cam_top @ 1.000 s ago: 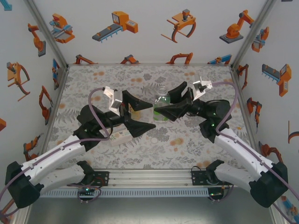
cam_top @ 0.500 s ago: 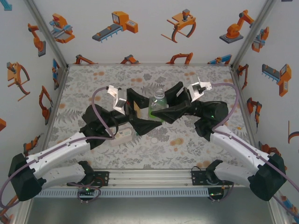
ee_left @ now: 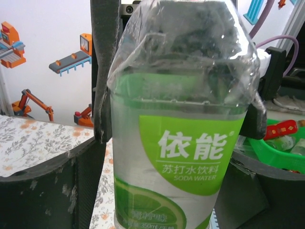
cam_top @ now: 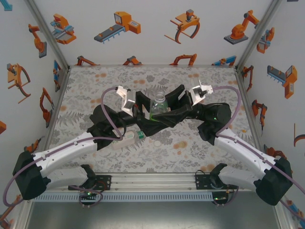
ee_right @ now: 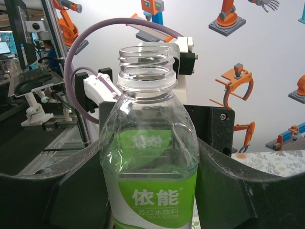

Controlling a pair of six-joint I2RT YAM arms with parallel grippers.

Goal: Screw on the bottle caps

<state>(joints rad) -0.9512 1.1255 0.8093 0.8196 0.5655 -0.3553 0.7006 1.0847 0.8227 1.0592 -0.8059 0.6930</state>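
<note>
We see a clear plastic bottle with a green label (cam_top: 159, 103) held upright in the air above the middle of the floral-patterned table (cam_top: 209, 148), caught between both arms. The left gripper (cam_top: 151, 117) reaches in from the left and the right gripper (cam_top: 167, 111) from the right, and they meet at the bottle's lower body.

In the left wrist view the bottle (ee_left: 190, 157) sits between the black fingers (ee_left: 101, 95). They are still closing on its two sides, and its shoulder looks dented. In the right wrist view the fingers (ee_right: 228, 186) hug the bottle (ee_right: 147, 162) on both sides, grasping it. Its threaded neck stands open at the top.

The small round white plastic cap (cam_top: 157, 142) lies flat on the table just in front of the grippers, apart from the bottle. Under the left arm a pale-labelled bottle (cam_top: 125, 139) lies on its side with a small green cap on its neck.
</note>
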